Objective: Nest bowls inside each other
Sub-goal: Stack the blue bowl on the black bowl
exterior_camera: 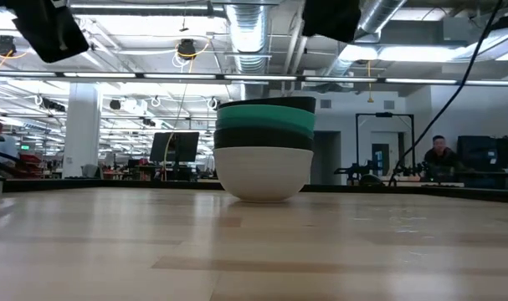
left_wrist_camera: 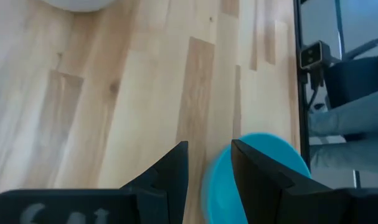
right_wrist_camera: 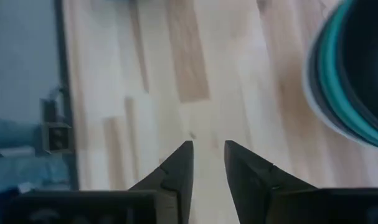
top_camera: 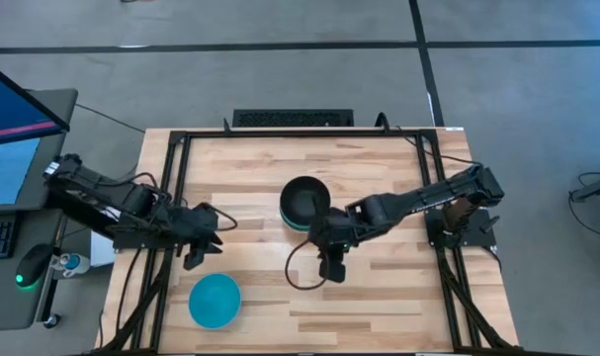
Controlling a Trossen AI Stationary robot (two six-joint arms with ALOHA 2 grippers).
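Observation:
A stack of nested bowls (top_camera: 304, 204) stands mid-table on its white bottom bowl (exterior_camera: 263, 173). Above that come a black bowl, a teal-green band (exterior_camera: 266, 122) and a black bowl on top. The stack also shows in the right wrist view (right_wrist_camera: 350, 74). A single turquoise-blue bowl (top_camera: 214, 301) sits upright near the table's near-left corner. My left gripper (top_camera: 198, 257) hovers open between this bowl and the stack, and the bowl (left_wrist_camera: 263, 165) lies just past its fingers. My right gripper (top_camera: 331, 271) is open over bare wood, on the near side of the stack.
A black frame (top_camera: 177, 178) runs along the table's edges. A monitor, a keyboard and a mouse (top_camera: 33, 265) sit off the left side. Bare wood (top_camera: 398, 287) lies to the near right. A person (exterior_camera: 439, 152) sits far behind the table.

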